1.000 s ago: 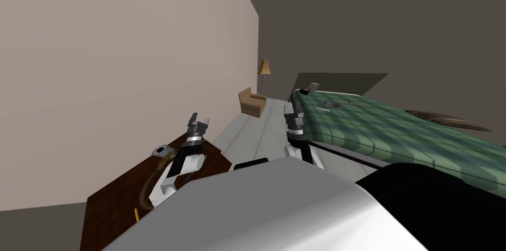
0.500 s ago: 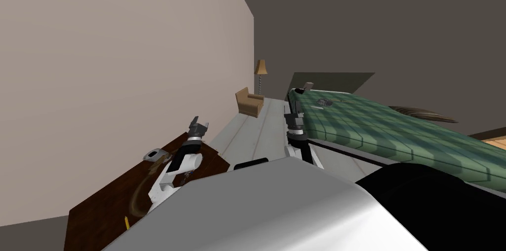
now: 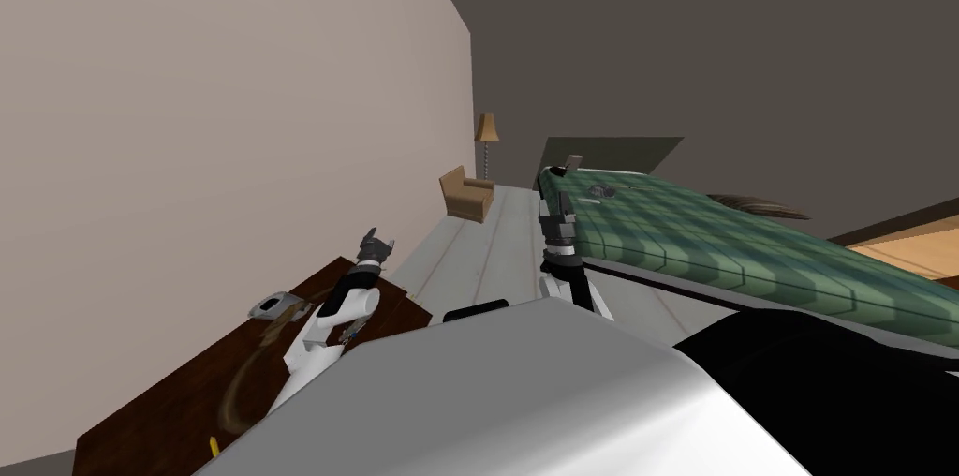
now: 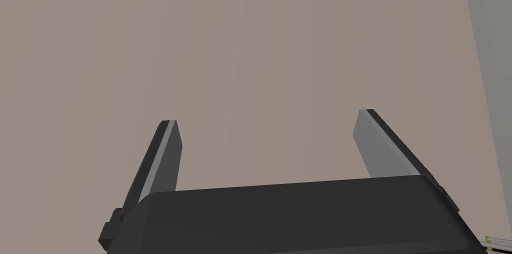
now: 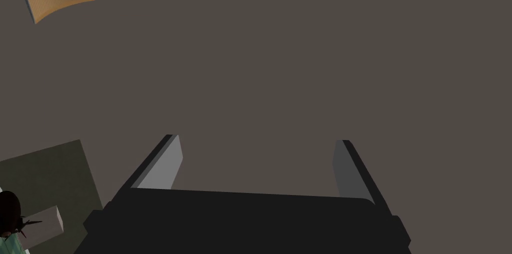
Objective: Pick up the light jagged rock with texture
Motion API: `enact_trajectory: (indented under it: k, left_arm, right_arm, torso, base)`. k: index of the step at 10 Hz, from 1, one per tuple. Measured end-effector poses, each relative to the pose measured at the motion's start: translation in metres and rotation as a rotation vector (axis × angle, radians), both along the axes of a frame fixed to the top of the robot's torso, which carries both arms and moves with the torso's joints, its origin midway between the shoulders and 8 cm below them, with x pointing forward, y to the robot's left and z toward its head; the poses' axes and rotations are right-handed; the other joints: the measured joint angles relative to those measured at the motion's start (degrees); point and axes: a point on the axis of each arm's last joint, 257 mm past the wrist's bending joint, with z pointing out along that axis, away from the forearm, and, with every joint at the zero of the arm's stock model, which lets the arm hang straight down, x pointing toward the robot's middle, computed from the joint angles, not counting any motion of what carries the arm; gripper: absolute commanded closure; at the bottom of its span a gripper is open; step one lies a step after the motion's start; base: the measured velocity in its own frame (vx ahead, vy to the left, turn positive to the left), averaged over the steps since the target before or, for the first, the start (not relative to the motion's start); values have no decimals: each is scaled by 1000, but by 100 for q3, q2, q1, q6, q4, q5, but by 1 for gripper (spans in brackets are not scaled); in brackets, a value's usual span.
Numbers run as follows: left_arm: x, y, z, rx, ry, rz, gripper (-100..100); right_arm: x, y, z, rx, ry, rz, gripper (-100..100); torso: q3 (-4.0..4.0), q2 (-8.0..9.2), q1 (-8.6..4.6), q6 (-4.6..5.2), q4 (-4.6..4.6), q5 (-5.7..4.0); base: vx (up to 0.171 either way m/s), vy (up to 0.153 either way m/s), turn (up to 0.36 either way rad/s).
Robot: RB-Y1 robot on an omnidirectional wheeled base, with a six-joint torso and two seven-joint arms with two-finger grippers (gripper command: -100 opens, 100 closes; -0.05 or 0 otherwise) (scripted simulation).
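Turned a bit to my R since 1 s ago: whole head view slid left, wall corner, lamp and bed alike, so that's my move, not the things'. More of the dark brown tabletop (image 3: pixel 169 402) now shows at my L, and a strip of orange wood floor (image 3: pixel 904 250) has come in at far R. R arm sits as before, L arm has lowered a little. L jaws are up by the tabletop's far end, spread wide w/ nothing btwn them, facing the beige wall. R jaws are up by the near corner of the bed (image 3: pixel 740 250), also spread wide & empty. The light jagged rock (image 3: pixel 272 305) lies on the tabletop close to the wall, on the far side of my L forearm & apart from L jaws. A brown curved strap (image 3: pixel 239 391) starts just beside the rock and curls toward me; can't tell if they touch. Count: 1 rock, 1 strap, 1 yellow pencil (image 3: pixel 213 447) near the tabletop's front edge, 1 tan armchair (image 3: pixel 465 195), 1 floor lamp (image 3: pixel 485 127), 1 bed w/ green checked cover carrying several small objs, incl. a light block (image 3: pixel 572 162) & a dark round thing (image 3: pixel 603 190).
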Motion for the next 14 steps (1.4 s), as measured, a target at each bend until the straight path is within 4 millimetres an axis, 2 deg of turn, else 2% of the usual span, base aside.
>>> enact_trajectory:
  k: [2, 8, 14]
  left_arm:
    - [3, 16, -29, -44, 75, 25, -100]
    - [-1, 61, -92, -183, 269, 107, -100]
    - [-17, 86, -144, -303, 419, 172, -100]
  right_arm:
    - [0, 0, 0, 0, 0, 0, 0]
    - [0, 0, 0, 0, 0, 0, 0]
    - [0, 0, 0, 0, 0, 0, 0]
  torso:
    - [-1, -2, 3, -1, -1, 1]
    - [-3, -5, 9, -2, -1, 1]
    - [-3, -6, 16, -4, -2, 4]
  base:
    - [-3, -19, -97]
    - [2, -10, -93]
    - [8, 8, -60]
